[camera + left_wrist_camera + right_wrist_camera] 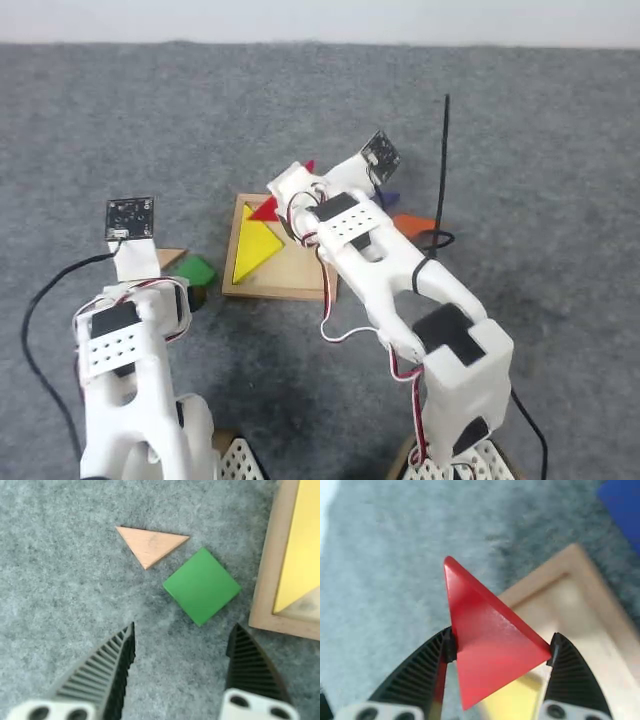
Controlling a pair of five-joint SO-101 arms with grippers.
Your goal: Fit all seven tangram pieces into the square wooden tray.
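The square wooden tray [290, 285] lies mid-table with a yellow triangle [254, 250] inside it. My right gripper [501, 645] is shut on a red triangle [487, 640], held over the tray's far corner [575, 565]; in the high view the red triangle [264, 209] is at the tray's far left corner. My left gripper [182, 670] is open, just above the carpet, close to a green square [202, 586] and a tan triangle [150, 544]. Both pieces lie on the carpet left of the tray [264, 580].
A blue piece [388, 198] and an orange piece [413, 225] lie on the grey carpet right of the tray, partly behind the right arm. A red tip [308, 165] pokes out beyond that arm. A black cable [444, 170] stands at the right.
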